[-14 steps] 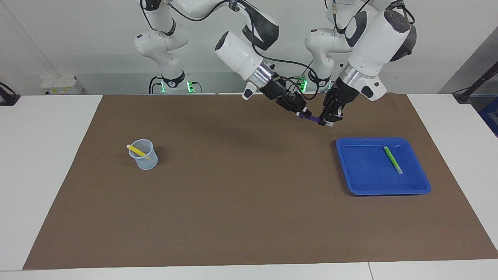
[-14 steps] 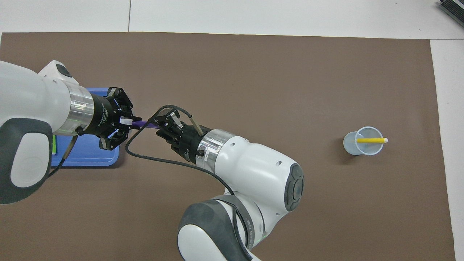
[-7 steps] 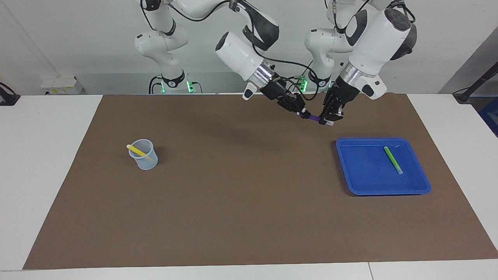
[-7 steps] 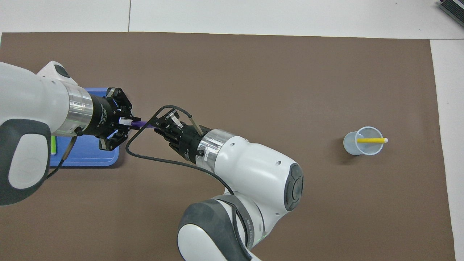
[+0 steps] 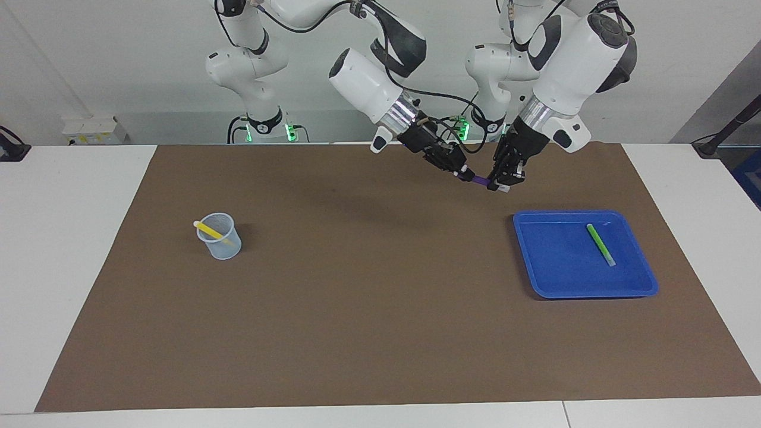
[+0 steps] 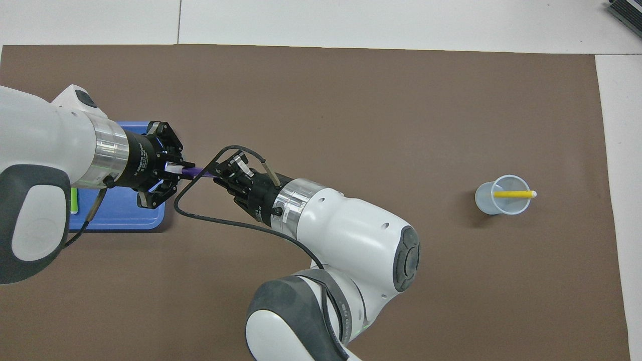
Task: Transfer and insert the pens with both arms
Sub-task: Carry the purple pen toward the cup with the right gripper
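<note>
The purple pen hangs in the air over the brown mat, just off a corner of the blue tray. My left gripper is shut on its whitish cap end. My right gripper is shut on its other end, so both hold it at once. The green pen lies flat in the tray. The yellow pen leans inside a clear cup away from my grippers.
The brown mat covers most of the white table. In the overhead view my left arm hides most of the tray. The bases of my two white arms, with green lights, stand at the robots' edge.
My right gripper has shut on the purple pen's free end. Both grippers with the pen have stayed at the same height. My left gripper's hold is unchanged.
</note>
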Robot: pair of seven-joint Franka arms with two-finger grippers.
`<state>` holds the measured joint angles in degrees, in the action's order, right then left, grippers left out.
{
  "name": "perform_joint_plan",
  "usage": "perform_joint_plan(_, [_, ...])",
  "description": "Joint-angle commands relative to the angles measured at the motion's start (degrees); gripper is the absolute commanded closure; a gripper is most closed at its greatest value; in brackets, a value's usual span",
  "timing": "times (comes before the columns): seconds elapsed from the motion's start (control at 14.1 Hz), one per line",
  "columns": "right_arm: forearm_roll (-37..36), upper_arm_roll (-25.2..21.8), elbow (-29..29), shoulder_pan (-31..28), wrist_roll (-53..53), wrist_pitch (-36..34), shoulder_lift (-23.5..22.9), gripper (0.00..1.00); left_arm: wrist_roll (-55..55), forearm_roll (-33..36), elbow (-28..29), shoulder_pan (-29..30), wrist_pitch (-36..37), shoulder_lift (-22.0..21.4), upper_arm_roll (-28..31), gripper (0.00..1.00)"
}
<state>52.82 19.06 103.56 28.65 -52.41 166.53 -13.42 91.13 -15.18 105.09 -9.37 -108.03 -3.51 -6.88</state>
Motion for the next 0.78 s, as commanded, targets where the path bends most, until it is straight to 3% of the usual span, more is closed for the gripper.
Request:
perform_joint_plan(0.0, [1.3,0.3,-0.8,-0.3,0.9,0.9,-0.9,1.00,-0.8,-0.8,1.6,-0.6,0.5,-1.9,0.6,0.79])
perform_joint_plan(0.14, [1.3,0.3,-0.8,-0.2,0.9,0.9,-0.9,1.00,-0.9,-0.7,1.6,-0.7,0.5,-1.9,0.6,0.60])
perform_joint_plan(0.43, [1.0,0.2,-0.8,-0.4,1.2,0.9,-0.9,1.00,-1.0,-0.8,1.6,-0.7,0.5,-2.2,0.6,0.35])
perform_joint_plan(0.57, [0.6,0.2,-0.2,-1.1,8.4,-0.9,-0.8,1.00,-1.0,-0.8,1.6,-0.7,0.4,-2.6,0.6,0.32])
perform_joint_plan(0.71, [0.6,0.1,0.0,-3.7,14.2,-7.9,-0.2,1.00,-1.2,-0.8,1.7,-0.6,0.5,-2.6,0.6,0.33])
